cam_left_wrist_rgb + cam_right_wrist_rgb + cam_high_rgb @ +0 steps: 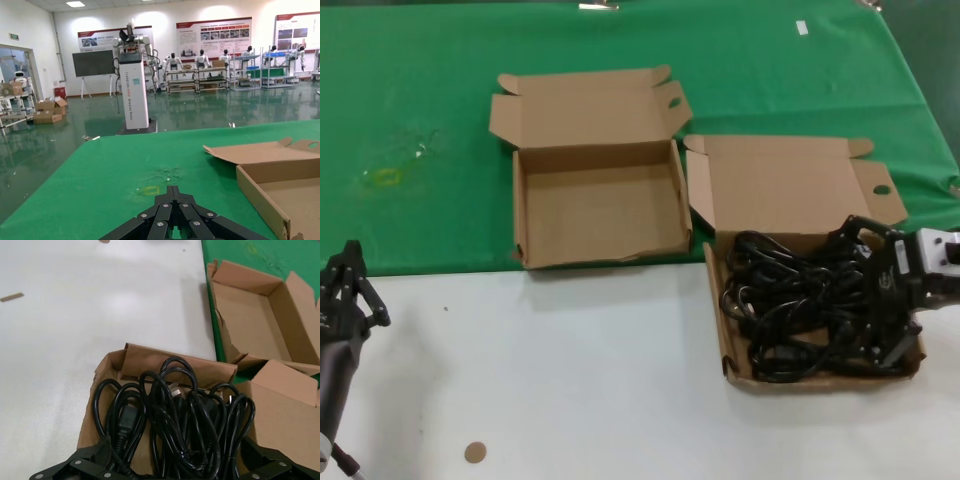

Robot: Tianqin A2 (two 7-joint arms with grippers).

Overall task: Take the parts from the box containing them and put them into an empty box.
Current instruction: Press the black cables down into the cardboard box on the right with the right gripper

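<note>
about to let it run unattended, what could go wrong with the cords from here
1. The cords lie tangled in the full box, so the right gripper, its jaws spread over the pile, may lift several at once, or drag the box.
2. Trailing loops or plugs could snag on the torn front wall of the empty box or its raised flaps.
3. The left gripper is parked at the table's near left, so nothing steadies either box.
</note>
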